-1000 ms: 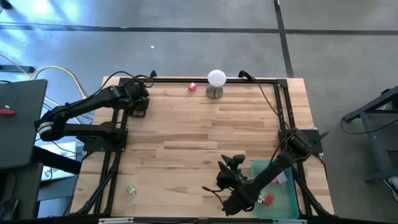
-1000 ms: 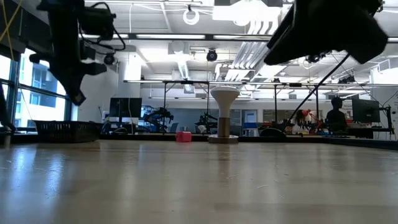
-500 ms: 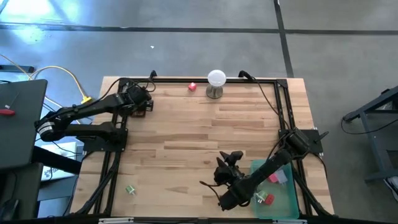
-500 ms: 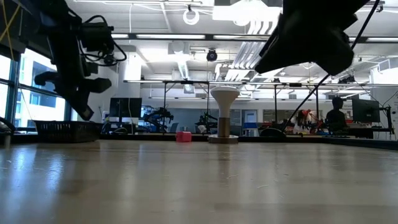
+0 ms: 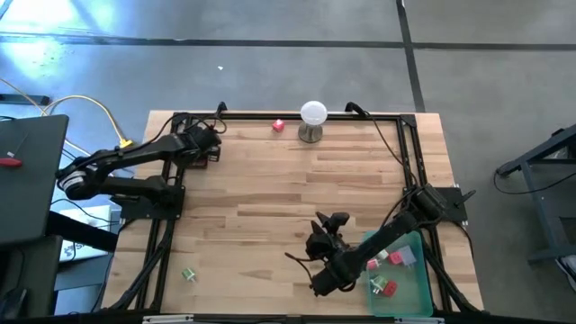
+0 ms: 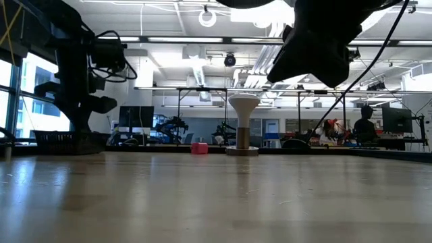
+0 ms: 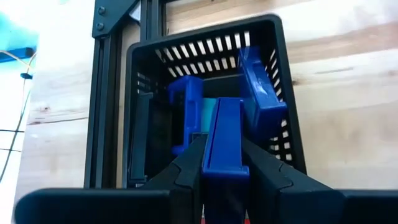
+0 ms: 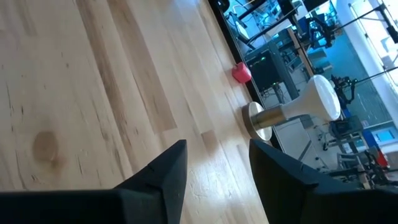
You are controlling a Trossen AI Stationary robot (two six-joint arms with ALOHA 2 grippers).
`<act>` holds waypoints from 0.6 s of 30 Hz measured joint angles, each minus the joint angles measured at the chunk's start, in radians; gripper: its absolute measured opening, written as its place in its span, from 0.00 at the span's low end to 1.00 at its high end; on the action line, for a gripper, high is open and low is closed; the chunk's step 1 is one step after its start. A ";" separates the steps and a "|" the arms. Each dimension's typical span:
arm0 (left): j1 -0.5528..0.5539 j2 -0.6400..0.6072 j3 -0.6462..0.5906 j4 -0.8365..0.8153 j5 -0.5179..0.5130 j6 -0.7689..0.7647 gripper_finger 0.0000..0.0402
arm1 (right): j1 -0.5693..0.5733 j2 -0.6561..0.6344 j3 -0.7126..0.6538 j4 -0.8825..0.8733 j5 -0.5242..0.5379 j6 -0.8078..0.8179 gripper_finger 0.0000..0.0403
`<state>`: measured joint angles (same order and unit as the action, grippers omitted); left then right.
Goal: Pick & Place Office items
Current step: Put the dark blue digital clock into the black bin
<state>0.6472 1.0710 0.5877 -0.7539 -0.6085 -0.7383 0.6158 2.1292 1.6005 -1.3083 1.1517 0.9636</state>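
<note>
My left gripper is at the table's far left, lowered over a black slotted basket, shut on a flat blue office item. More blue items stand inside the basket. My right gripper hovers open over bare wood just left of a green tray at the near right, nothing between its fingers. A red item lies at the far edge, and a green one lies near the front left. My left gripper pinches the blue item's two flat faces between its two fingers. The fingers slant down from above into the basket's mouth and lie along the piece. The item stands on edge and its far end reaches into the basket; whether it rests on anything I cannot tell.
A white ball on a metal stand is by the far edge, right of the red item. The green tray holds red and pink pieces. A black frame borders the table. Open wood lies in the middle.
My left gripper has come down onto the basket with the blue item still between its fingers. My right gripper has drifted toward the table's left, away from the green tray, staying open.
</note>
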 joint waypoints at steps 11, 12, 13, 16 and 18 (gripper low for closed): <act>-0.003 0.005 0.000 -0.002 0.004 0.088 0.20 | -0.009 0.000 0.001 0.013 0.038 -0.026 0.40; -0.002 0.005 0.000 -0.002 0.005 0.088 0.20 | -0.010 0.000 0.001 0.013 0.038 -0.026 0.40; -0.003 0.005 0.000 -0.002 0.007 0.088 0.20 | -0.010 0.000 0.001 0.013 0.038 -0.027 0.40; -0.003 0.005 0.000 -0.002 0.023 0.088 0.20 | -0.011 0.000 0.001 0.024 0.039 -0.043 0.40; -0.003 0.005 0.000 0.000 0.032 0.088 0.20 | -0.011 0.000 0.001 0.036 0.037 -0.059 0.40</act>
<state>0.6441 1.0756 0.5877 -0.7537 -0.5767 -0.6502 0.6052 2.1292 1.6012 -1.2724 1.1885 0.9049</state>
